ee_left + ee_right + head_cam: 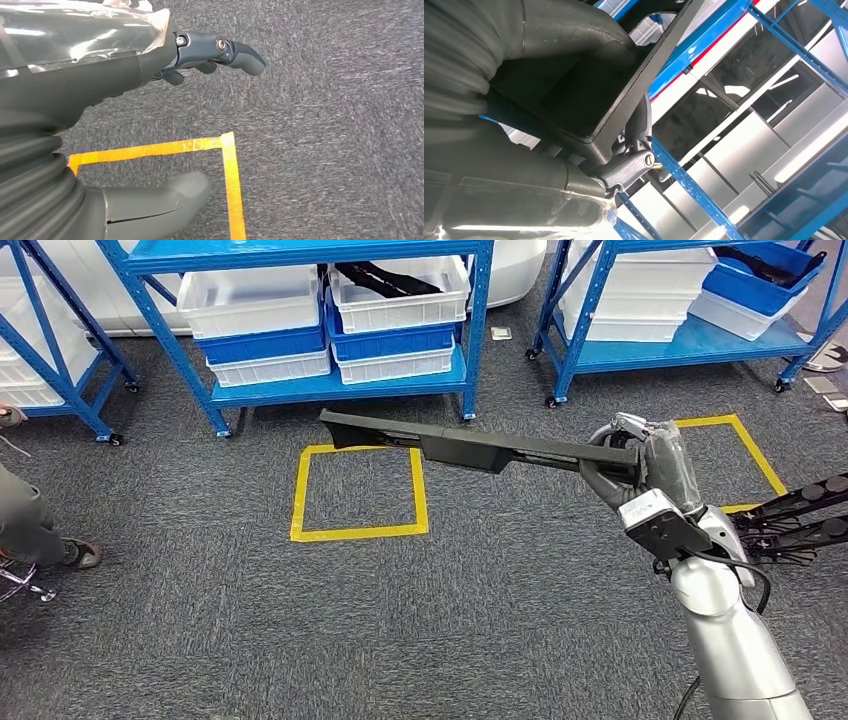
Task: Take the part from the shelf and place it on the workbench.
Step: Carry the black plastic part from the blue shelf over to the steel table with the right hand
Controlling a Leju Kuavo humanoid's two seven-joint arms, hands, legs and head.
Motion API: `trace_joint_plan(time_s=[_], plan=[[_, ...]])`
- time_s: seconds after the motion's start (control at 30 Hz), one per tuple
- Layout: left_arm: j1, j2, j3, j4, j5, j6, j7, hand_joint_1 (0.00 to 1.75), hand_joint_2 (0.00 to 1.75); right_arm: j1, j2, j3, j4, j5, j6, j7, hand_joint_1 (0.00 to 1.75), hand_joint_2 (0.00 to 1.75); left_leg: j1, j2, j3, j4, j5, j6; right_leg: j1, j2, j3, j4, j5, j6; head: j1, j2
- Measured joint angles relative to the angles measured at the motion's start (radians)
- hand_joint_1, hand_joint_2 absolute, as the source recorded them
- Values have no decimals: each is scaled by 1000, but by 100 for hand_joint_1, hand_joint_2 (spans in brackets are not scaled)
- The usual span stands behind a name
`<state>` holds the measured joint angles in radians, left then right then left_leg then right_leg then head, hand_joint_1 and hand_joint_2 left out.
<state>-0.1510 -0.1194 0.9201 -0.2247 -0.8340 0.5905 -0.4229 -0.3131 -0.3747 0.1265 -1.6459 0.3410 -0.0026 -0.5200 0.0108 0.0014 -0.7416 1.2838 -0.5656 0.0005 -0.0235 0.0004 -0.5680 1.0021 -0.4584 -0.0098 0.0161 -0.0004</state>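
Grey, coarse carpet [480, 620] covered the floor, marked by a square of yellow tape [358, 490] that lay below the far end of the part, and a second taped outline [745, 455] just beyond the right hand. Beyond the tape stood blue metal shelves [330, 385] on castors, loaded with white bins [250, 302] and blue bins [392, 342]; one white bin [398, 285] held more dark pieces. A person's shoe and trouser leg [40, 530] showed at the edge of the carpet, well apart from the hands. The right hand [640, 465] gripped the part [470, 445] at one end, its fingers [631, 167] wrapped closely round it, with the long body reaching out sideways away from the fingers, held level above the carpet and clear of the shelves. The part was a long, narrow, matte black piece, seemingly moulded plastic, with a flat face and a raised rim seen from the right wrist. The left hand [150, 100] hung over the carpet near a corner of yellow tape, holding nothing; its dark fingers [227, 55] were partly curled and its smooth grey thumb [160, 207] stood well apart from them.
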Motion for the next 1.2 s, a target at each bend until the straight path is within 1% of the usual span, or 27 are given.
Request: trace_joint_plan(time_s=[0.03,0.13,0.17,0.2,0.3,0.33,0.37,0.43,0.47,0.5,0.57,0.63,0.67,0.7,0.73,0.77,0.8,0.83,0.87,0.9,0.97,1.0,1.03,1.07,1.13,1.17,1.2], plan=[[1,0,0,0,1,0,-1,0,175,0,1,0,0,0,1,0,175,175,1,0,18,-15,10,1,1,0,-4,0,3,2,0,0],[1,1,0,0,6,2,-6,0,175,-3,3,0,0,-1,4,-2,175,175,-2,-4,144,-198,76,21,5,1,-10,1,11,10,-1,0],[1,2,0,0,7,3,-8,0,175,-5,4,0,0,-2,5,-3,175,175,-5,-5,172,-244,86,29,7,1,-12,2,14,13,-1,0],[2,3,0,0,8,4,-10,0,175,-7,5,1,1,-3,7,-4,175,175,-9,-6,184,-266,89,35,8,0,-15,2,18,18,-1,0],[2,3,2,0,11,6,-15,0,175,-12,6,1,3,-5,9,-9,175,175,-13,-2,182,-289,108,50,9,-1,-24,-2,27,37,-1,0],[2,2,2,0,12,7,-16,0,175,-14,6,1,4,-6,9,-10,175,175,-11,0,182,-301,120,57,10,-1,-32,9,18,40,0,0],[3,2,3,0,12,7,-17,0,175,-16,5,0,5,-7,9,-11,175,175,-9,3,181,-312,131,61,10,-1,-49,41,-4,39,1,0],[3,1,3,0,13,8,-18,0,175,-17,5,0,8,-9,9,-12,175,175,-9,5,169,-318,145,67,6,-1,-99,159,-69,33,4,0],[3,1,4,0,13,8,-18,0,175,-17,6,0,10,-10,9,-12,175,175,-9,5,161,-317,150,67,5,-1,-121,220,-96,34,5,0],[4,0,4,0,13,8,-18,0,175,-16,6,0,12,-10,9,-12,175,175,-10,5,156,-316,154,66,4,-1,-135,261,-112,36,5,0],[5,0,4,0,13,8,-18,0,175,-16,6,0,13,-10,9,-12,175,175,-10,6,151,-315,157,65,3,-1,-143,287,-120,40,5,0],[5,0,4,0,13,8,-18,0,175,-16,6,0,13,-10,9,-12,175,175,-10,6,150,-315,157,65,3,-1,-142,288,-120,41,5,0],[5,0,4,0,13,8,-18,0,175,-16,6,0,14,-10,9,-12,175,175,-10,6,146,-314,159,64,2,-1,-130,272,-115,46,6,0],[6,-1,5,0,13,8,-18,0,175,-17,6,0,15,-11,9,-12,175,175,-9,5,139,-310,162,61,0,-2,-99,225,-99,54,6,0],[6,-1,5,0,15,8,-19,0,175,-20,6,0,17,-11,9,-12,175,175,-11,5,128,-300,165,55,1,-1,-53,151,-80,59,7,0],[7,-2,6,0,16,8,-20,0,175,-24,6,1,19,-13,9,-13,175,175,-12,5,116,-291,171,47,3,0,-11,81,-58,59,7,0],[8,-1,7,0,18,8,-22,0,175,-29,7,2,22,-14,10,-14,175,175,-12,5,104,-279,171,37,1,0,18,26,-38,49,7,0],[10,0,8,0,20,8,-24,0,175,-34,8,3,25,-15,10,-15,175,175,-12,4,92,-261,160,26,0,0,26,3,-27,34,6,0],[11,1,9,0,20,8,-26,0,175,-37,8,4,27,-16,10,-16,175,175,-9,2,78,-233,137,17,-3,0,19,5,-18,19,4,0],[12,2,10,0,20,8,-27,0,175,-39,10,6,28,-15,9,-16,175,175,-6,1,58,-185,100,10,-6,-1,12,4,-10,8,2,0],[13,2,11,0,20,8,-29,0,175,-40,13,7,31,-15,8,-16,175,175,-2,0,12,-58,22,1,-2,-2,-3,5,0,-1,0,0],[13,2,11,0,20,8,-29,0,175,-40,14,7,33,-15,7,-16,175,175,0,0,0,-14,1,0,0,-2,-11,5,5,-2,0,0],[13,2,11,0,20,8,-29,0,175,-40,15,7,34,-14,6,-16,175,175,1,0,7,-5,0,0,2,-1,-18,6,10,-1,0,0],[13,2,11,0,19,8,-30,0,175,-40,16,7,35,-14,5,-16,175,175,1,0,35,-37,15,3,3,0,-23,6,14,0,0,0],[13,3,11,0,17,9,-30,0,175,-39,17,7,36,-13,3,-16,175,175,-1,-3,128,-171,58,16,5,1,-29,6,20,5,-1,0],[12,3,11,0,16,10,-30,0,175,-40,16,7,36,-13,2,-16,175,175,-4,-4,165,-228,72,24,8,1,-30,6,23,9,0,0],[12,4,11,0,14,12,-31,0,175,-40,16,6,36,-13,0,-16,175,175,-7,-4,187,-264,78,28,10,1,-31,7,24,12,-1,0]])
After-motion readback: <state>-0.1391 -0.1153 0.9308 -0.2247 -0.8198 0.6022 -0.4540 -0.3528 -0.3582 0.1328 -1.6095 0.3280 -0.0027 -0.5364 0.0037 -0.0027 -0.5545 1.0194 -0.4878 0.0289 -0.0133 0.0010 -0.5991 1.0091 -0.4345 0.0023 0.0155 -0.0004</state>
